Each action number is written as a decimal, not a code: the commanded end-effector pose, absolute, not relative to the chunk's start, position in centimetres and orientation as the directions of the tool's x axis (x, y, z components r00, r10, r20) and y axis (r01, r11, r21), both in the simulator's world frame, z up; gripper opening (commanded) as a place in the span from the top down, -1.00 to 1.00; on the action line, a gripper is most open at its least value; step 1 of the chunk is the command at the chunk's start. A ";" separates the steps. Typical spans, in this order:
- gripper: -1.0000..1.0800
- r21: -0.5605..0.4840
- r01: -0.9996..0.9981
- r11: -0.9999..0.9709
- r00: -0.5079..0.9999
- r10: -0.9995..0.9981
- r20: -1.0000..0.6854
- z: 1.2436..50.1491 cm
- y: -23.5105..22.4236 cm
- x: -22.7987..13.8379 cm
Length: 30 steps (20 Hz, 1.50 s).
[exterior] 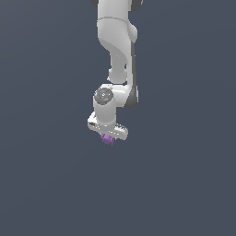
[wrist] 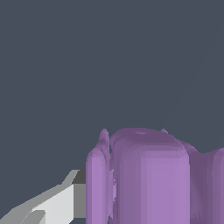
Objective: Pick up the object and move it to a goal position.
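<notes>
Exterior view: my arm (exterior: 117, 50) hangs down from the top edge of the frame, white links stacked one under another, wrist bent so my hand points downward over a flat grey-blue ground (exterior: 184, 184). My gripper (exterior: 109, 136) sits at the lowest end of the arm. The purple object (exterior: 108, 139) shows just under my white hand, tucked against its underside, only a small part of it peeking out; the rest is hidden behind the hand body. Wrist view: the object (wrist: 151, 179) fills the lower part of the picture, very close to the lens, rounded lobes and upright grooves, pale violet. One of my fingers (wrist: 61, 203) shows beside it, white with a grey pad face turned toward the object, right against its nearest lobe. The other finger is not visible. Jaws: spread wide around the object, which sits between them; whether both pads press it I cannot tell, since only one side shows. Whether the object touches the ground I cannot tell either.
</notes>
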State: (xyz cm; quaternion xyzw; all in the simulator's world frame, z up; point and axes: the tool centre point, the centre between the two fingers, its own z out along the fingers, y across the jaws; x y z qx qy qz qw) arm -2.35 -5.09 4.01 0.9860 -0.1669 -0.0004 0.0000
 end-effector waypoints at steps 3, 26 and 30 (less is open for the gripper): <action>1.00 0.000 -0.329 -0.944 0.944 -0.329 0.000 3.9 -5.1 -2.3; 1.00 0.001 -0.330 -0.944 0.944 -0.330 0.000 11.9 2.0 -0.6; 1.00 0.001 -0.330 -0.944 0.944 -0.330 0.001 15.5 5.2 0.3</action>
